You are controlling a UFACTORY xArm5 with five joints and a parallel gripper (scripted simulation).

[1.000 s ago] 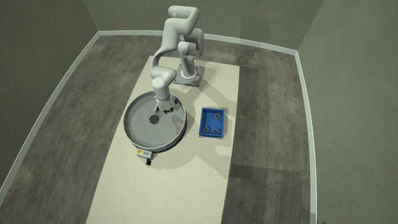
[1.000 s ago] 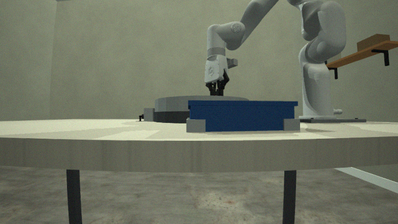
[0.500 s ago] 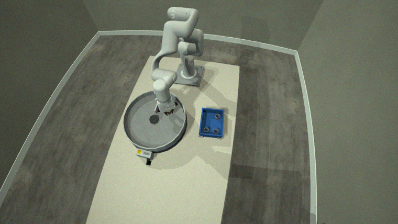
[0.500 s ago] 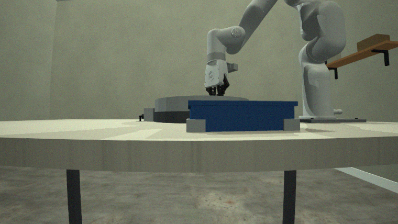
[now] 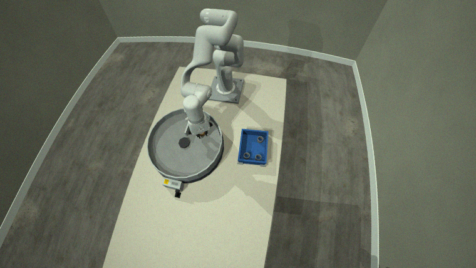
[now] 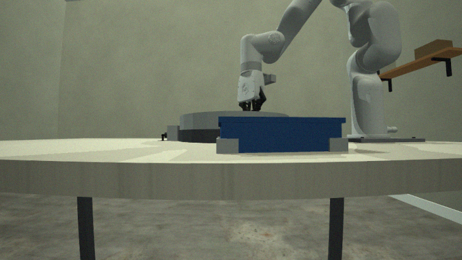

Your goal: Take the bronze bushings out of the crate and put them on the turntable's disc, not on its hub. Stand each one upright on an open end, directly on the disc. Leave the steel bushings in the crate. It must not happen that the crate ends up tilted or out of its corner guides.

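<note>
My gripper [image 5: 201, 134] is shut on a bronze bushing [image 5: 201, 134] and holds it low over the turntable's grey disc [image 5: 185, 146], to the right of the dark hub [image 5: 183, 143]. In the side view the fingertips [image 6: 251, 108] reach down to the turntable's rim [image 6: 232, 115], and the bushing is hidden behind it. I cannot tell whether the bushing touches the disc. The blue crate [image 5: 253, 146] stands to the right of the turntable and holds three grey steel bushings, one [image 5: 260, 138] at the far side and two [image 5: 247, 154] [image 5: 258, 156] at the near side.
The turntable has a raised rim around the disc and a small control box [image 5: 172, 183] at its near edge. The arm's base [image 5: 227, 89] stands behind the turntable. A wooden wall shelf [image 6: 423, 59] hangs at the right in the side view.
</note>
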